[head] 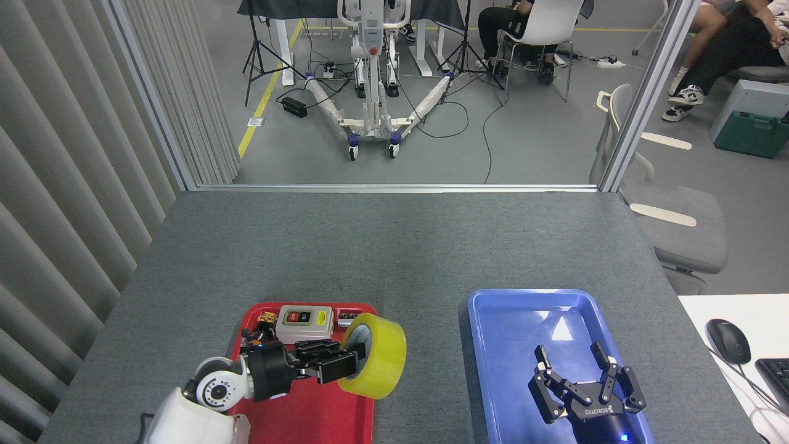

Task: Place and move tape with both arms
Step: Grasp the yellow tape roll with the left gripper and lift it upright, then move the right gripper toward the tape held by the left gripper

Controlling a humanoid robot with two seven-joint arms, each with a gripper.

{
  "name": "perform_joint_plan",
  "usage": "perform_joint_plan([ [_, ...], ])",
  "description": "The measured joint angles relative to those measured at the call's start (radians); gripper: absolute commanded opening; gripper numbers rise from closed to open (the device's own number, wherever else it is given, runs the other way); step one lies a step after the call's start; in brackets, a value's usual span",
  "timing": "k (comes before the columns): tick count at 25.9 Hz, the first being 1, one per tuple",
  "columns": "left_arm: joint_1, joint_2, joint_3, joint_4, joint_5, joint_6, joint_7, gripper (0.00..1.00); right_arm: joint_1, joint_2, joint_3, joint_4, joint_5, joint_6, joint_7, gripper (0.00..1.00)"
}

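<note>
Now the left gripper is clamped on the tape, held on edge above the red tray lower left, while the right gripper, fingers spread and empty, hovers over the blue tray off to the tape's right.

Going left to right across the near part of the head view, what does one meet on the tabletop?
Left gripper → tape, held tilted up over the red tray's right edge → bare grey table → blue tray → right gripper, open over it → computer mouse.
</note>
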Motion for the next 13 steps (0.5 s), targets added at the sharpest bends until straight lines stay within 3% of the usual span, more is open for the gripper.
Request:
perform_joint_plan([
  [8,0.012,-0.067,-0.034,0.023,0.028,0.0,0.001,0.0,0.054,-0.087,0.003,-0.019,-0.006,-0.518,-0.133,0.99],
  [13,0.011,-0.079,-0.049,0.028,0.021,0.0,0.001,0.0,0.072,-0.086,0.048,-0.045,-0.01,-0.629,-0.143,0.98],
])
